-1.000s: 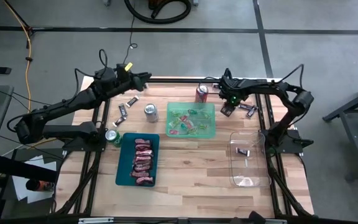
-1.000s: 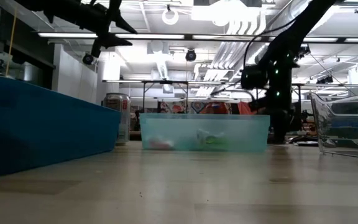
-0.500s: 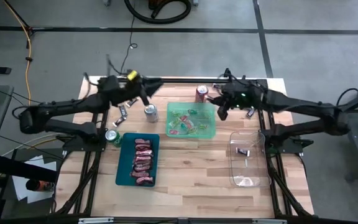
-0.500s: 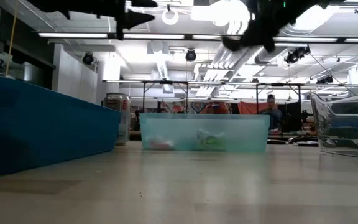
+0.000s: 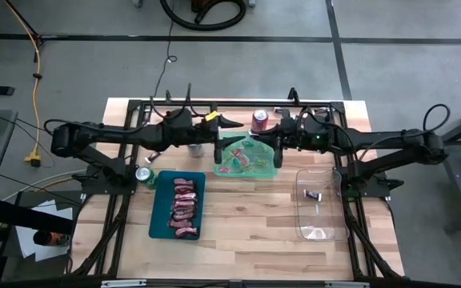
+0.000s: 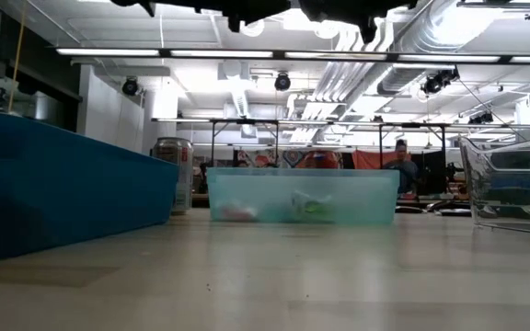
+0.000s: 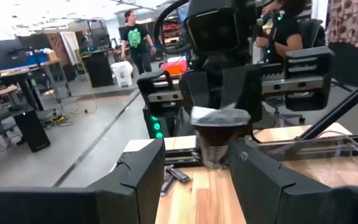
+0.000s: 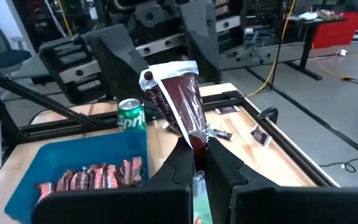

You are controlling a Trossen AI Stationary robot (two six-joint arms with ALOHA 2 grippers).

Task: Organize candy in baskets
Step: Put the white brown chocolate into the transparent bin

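My right gripper [image 8: 194, 155] is shut on a dark brown wrapped candy [image 8: 179, 102] and hangs level above the light green basket [image 5: 246, 156]. My left gripper [image 7: 201, 168] is open and faces it from the table's left. Seen along the left fingers, the candy [image 7: 218, 134] lies farther off, and neither finger touches it. In the high view the left gripper [image 5: 232, 124] and right gripper [image 5: 269, 142] stand a short gap apart. The dark teal basket [image 5: 157, 216] holds a row of red candies [image 5: 184, 206]. One dark candy [image 5: 312, 195] lies in the clear basket [image 5: 320, 228]. My right gripper pinches one end of the dark candy [image 8: 194, 142] between its two fingers. The fingers come level from the table's right side and lie along the candy. The candy sticks out past the fingertips toward my left gripper, its white crimped end [image 8: 166, 70] foremost, clear of table and baskets.
A red can [image 5: 260, 120] stands at the far edge and a green can [image 5: 143, 174] beside the teal basket. A silver can [image 5: 194, 149] is partly under my left arm. Loose dark candies [image 8: 263, 137] lie on the bare wood.
My right gripper has risen from the candies at the table's far right. It has tipped from pointing down to level and swung left over the green basket, carrying the dark candy. My left gripper has moved right toward it, still open.
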